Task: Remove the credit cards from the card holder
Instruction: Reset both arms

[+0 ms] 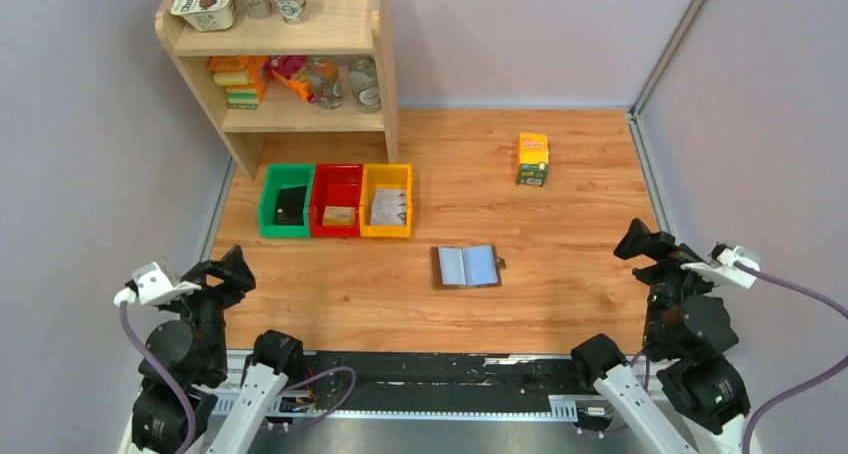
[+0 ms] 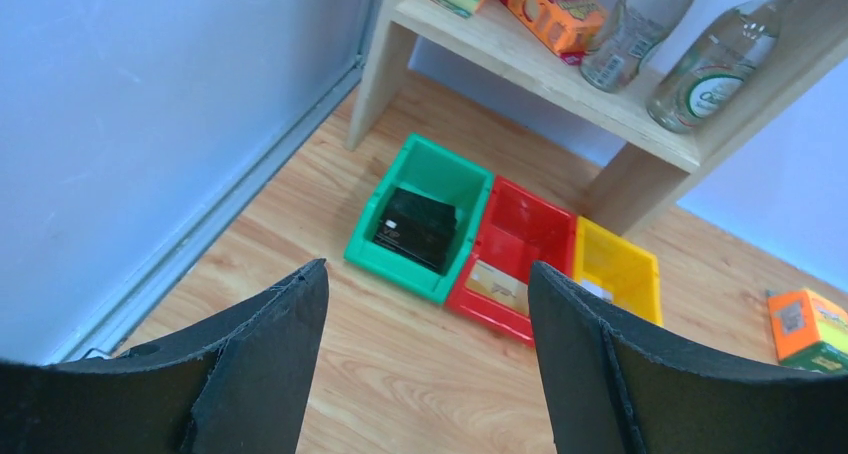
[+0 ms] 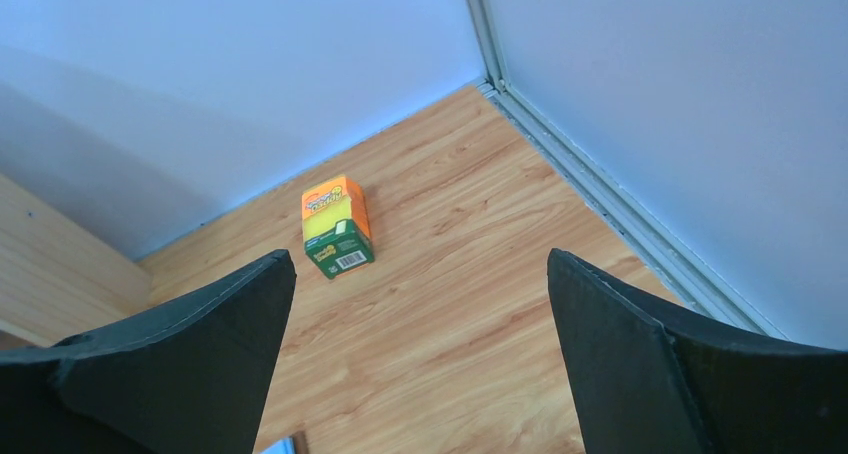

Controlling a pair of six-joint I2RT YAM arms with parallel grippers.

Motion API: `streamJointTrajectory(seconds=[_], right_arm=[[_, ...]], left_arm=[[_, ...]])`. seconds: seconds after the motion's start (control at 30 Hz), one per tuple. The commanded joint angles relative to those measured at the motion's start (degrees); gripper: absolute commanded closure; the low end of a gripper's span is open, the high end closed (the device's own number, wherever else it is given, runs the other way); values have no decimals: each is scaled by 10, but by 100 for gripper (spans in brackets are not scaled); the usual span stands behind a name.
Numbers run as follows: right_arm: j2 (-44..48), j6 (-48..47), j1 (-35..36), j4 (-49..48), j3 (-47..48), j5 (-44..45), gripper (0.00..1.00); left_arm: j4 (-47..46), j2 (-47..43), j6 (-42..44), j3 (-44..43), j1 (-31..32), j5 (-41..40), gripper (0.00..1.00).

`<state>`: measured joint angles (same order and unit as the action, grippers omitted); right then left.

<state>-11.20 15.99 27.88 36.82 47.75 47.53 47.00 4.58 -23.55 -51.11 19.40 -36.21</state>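
Setting: wood-grain worktop (image 1: 560, 274) boxed in by pale lilac walls, wooden shelf (image 1: 305, 122) at the far left corner.
Card holder (image 1: 467, 266): lying open and flat near mid-worktop, pale grey-blue sleeves facing up, clasp tab to the right; well apart from both arms.
Credit cards (image 1: 290, 206): none seen in the facing sleeves, though the overhead view is too small to rule out one tucked behind; a dark one lying in the green bin (image 1: 285, 231), apparently a tan one in the red bin (image 1: 337, 232) and a pale one in the yellow bin (image 1: 386, 232).
Bins: row of three, touching side by side in front of the shelf, beyond and left of the holder.
Carton (image 1: 532, 159): orange-green, far right of the worktop, no part in the task.
Left claw (image 1: 232, 264): spread wide, nothing between the fingers, touching nothing; held above the near left corner, facing the bins.
Right claw (image 1: 640, 242): spread to its widest, empty, held above the near right edge, facing the carton's corner.
Step in hand: judged the close of the task, cards out of the holder and both arms clear of it.
Next move: at most a check of the sleeves; a leftover card would call for one claw pinning the cover and the other pinching the exposed card edge and sliding it out along the sleeve.
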Motion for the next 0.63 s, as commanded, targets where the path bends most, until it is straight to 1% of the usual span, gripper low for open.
streamJointTrajectory(seconds=[0.0, 0.07, 0.13, 0.2, 0.37, 0.6], right_arm=[[66, -36, 0, -43, -46, 37, 0], [90, -30, 0, -48, -62, 47, 0], [101, -26, 0, -49, -70, 46, 0], [100, -26, 0, -48, -72, 42, 0], [90, -35, 0, -57, -79, 34, 0], [105, -61, 0, -81, -99, 32, 0]], left_arm=[[3, -67, 50, 29, -2, -36, 20], [22, -57, 47, 30, -2, -47, 20], [24, -55, 50, 41, -2, -36, 20], [17, -64, 47, 58, -3, -21, 20], [2, -62, 68, 66, -2, -20, 20], [-2, -66, 75, 69, -3, -7, 20]])
